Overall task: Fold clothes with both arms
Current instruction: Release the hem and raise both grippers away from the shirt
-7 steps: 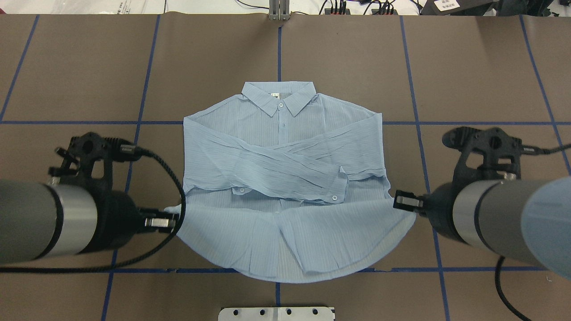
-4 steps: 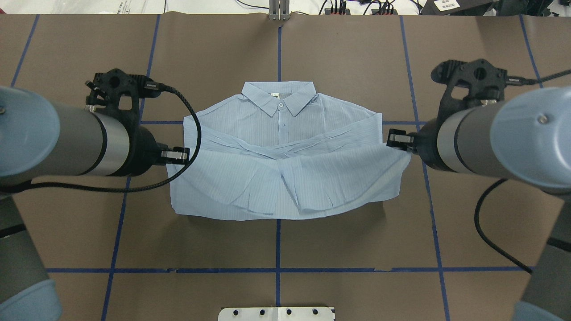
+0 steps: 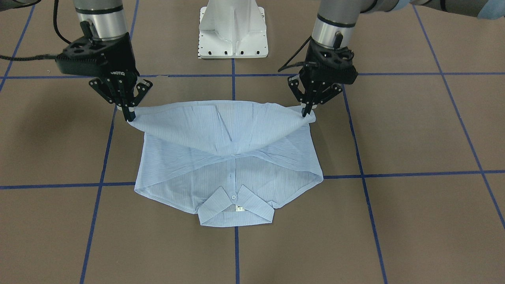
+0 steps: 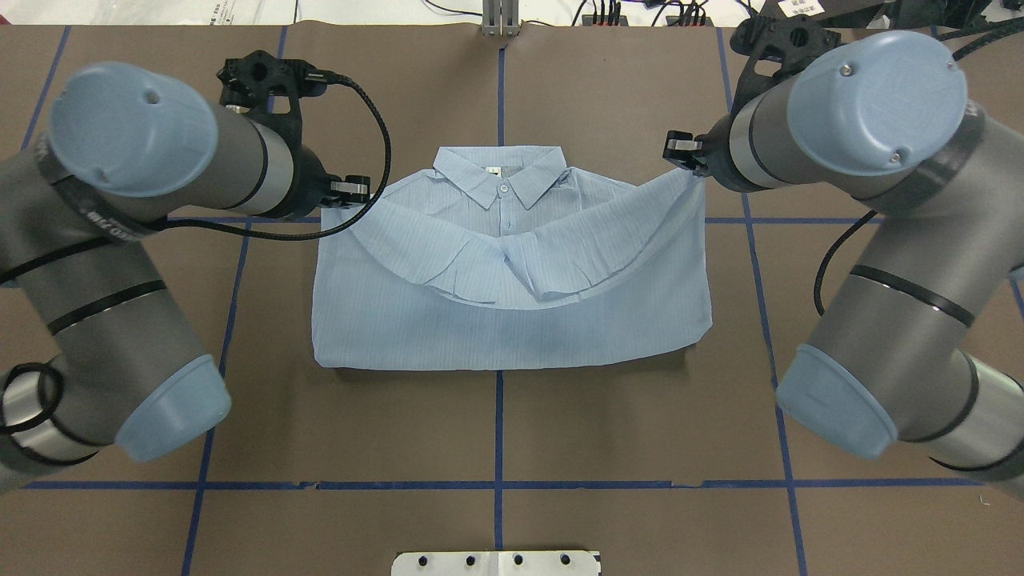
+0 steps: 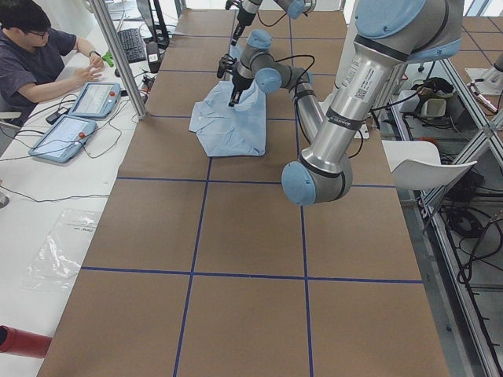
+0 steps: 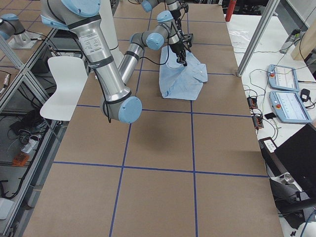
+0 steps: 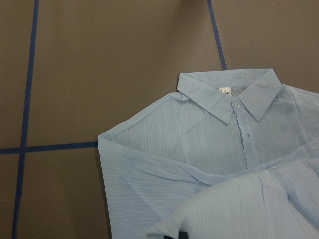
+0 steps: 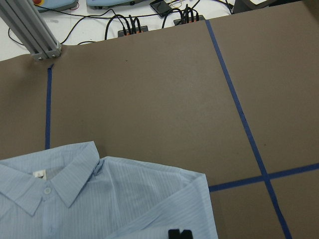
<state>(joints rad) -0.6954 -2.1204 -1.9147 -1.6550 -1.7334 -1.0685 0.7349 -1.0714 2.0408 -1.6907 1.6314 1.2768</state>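
The light blue striped shirt (image 4: pixel 512 320) lies face up on the brown table, its collar (image 4: pixel 500 172) at the far side. Its lower half is folded up over the body, and the hem hangs in a curve just below the collar. My left gripper (image 4: pixel 352 190) is shut on the hem's left corner and holds it above the shirt's left shoulder; in the front-facing view it (image 3: pixel 304 113) is on the right. My right gripper (image 4: pixel 678 149) is shut on the other hem corner over the right shoulder, and in the front-facing view it (image 3: pixel 130 116) is on the left. The shirt also shows in the front-facing view (image 3: pixel 229 157).
The white pedestal base (image 3: pixel 232 31) stands at the near table edge. Blue tape lines (image 4: pixel 498 432) cross the brown table cover. Cables and power strips (image 4: pixel 624 12) lie past the far edge. An operator (image 5: pixel 39 55) sits at tablets (image 5: pixel 78 118) beyond the far side.
Both grippers have carried the hem away from the robot toward the collar. The lower half now covers the crossed sleeves, and the fold line lies where the sleeves were.
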